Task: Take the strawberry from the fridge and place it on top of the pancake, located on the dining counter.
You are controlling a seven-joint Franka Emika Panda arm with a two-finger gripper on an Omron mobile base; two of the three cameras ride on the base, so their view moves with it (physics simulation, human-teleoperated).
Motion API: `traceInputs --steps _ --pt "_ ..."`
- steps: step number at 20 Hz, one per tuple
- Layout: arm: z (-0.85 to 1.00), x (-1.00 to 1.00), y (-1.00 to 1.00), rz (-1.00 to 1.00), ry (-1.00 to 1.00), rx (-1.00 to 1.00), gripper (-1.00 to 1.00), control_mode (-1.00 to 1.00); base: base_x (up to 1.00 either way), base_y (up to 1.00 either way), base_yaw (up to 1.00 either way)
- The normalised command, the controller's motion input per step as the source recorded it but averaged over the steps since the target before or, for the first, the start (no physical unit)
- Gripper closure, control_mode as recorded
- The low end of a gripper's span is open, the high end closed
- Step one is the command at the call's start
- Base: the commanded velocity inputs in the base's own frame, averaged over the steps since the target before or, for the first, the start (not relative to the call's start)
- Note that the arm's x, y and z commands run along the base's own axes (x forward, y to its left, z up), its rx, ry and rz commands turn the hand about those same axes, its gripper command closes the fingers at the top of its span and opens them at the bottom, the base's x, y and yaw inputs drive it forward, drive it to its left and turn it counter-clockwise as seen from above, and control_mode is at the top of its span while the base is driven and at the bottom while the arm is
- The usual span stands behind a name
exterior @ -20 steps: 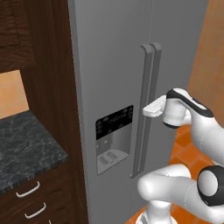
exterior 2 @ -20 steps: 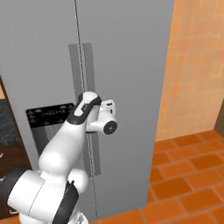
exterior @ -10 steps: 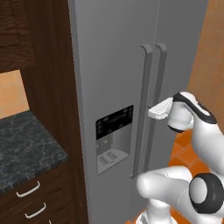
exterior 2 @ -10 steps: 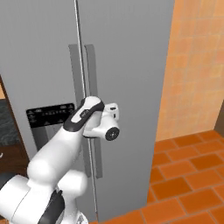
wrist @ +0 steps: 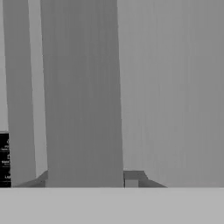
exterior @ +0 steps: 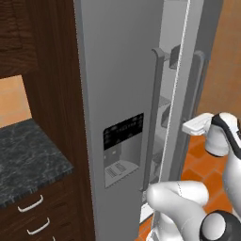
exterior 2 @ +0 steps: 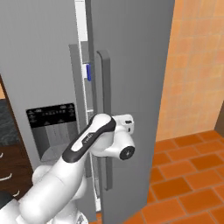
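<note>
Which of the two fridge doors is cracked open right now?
The right-hand door, the plain one whose handle the gripper is on. It stands ajar with shelves showing in the gap; the left door, with the black dispenser panel, is flush.

Orange tiled wall (exterior 2: 197,65), terracotta floor (exterior 2: 183,183), dark wood cabinets (exterior: 47,47)

Black-topped counter (exterior: 28,160), orange floor tiles (exterior 2: 183,175)

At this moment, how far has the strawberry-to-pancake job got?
Early stage. Done: the gripper has reached the tall grey two-door fridge and sits at the right door's long vertical handle, jaws shut on it. In hand: that door stands ajar, with white shelves showing in the gap. Left: finding the strawberry, carrying it off and placing it.
</note>
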Motion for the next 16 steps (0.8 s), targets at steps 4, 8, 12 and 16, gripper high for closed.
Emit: traceInputs --steps 4,8,12,16 --pt "0.07 -0.24 -0.99 0.0 0.05 0.1 1.0 -1.0 0.0 0.0 0.0" --pt "-0.01 -0.01 -0.52 0.0 0.01 0.06 -1.0 -1.0 0.0 0.0 0.0" --pt "-0.01 -0.14 0.0 0.0 -0.01 0.0 -1.0 -1.0 0.0 0.0 0.0" --pt "0.36 -0.95 0.07 -0.01 -0.1 -0.01 -1.0 -1.0 0.0 0.0 0.0"
